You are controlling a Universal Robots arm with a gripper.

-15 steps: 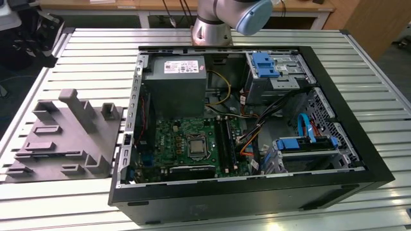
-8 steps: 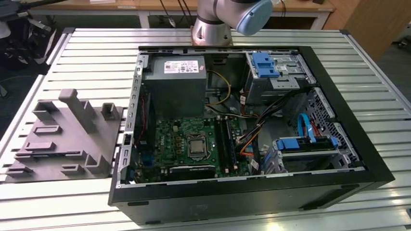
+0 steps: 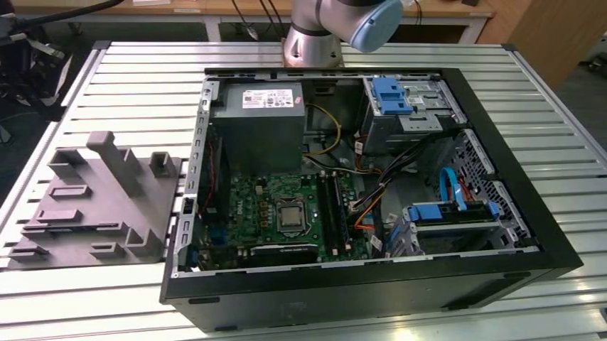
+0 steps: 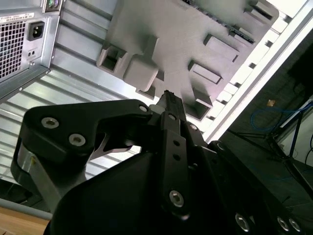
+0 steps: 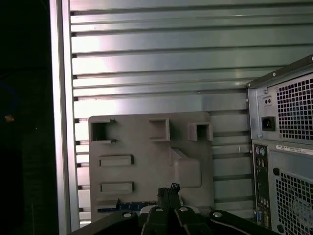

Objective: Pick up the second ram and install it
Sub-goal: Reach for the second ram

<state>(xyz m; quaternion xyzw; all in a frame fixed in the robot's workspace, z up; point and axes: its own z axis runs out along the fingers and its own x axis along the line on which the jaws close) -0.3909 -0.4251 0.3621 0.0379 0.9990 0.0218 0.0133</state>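
Closed end effector [image 5: 169,189] hovers above the grey fixture [image 5: 142,147].

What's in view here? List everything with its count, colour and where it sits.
Slatted table: one, silver, under everything.
Computer case: one, black, open, on the table.
Power supply: one, grey, inside the case, at the end nearest the arm's base.
Motherboard: one, green, inside the case, next to the power supply.
Drive caddies: two, blue, inside the case, on the exterior view's right.
Orange cable: one, beside the motherboard.
Parts fixture: one, grey, on the table, on the exterior view's left of the case.
Robot arm: one, silver and blue-grey, base at the table's far edge.
Gripper: one, black, shut, pointing at the fixture.
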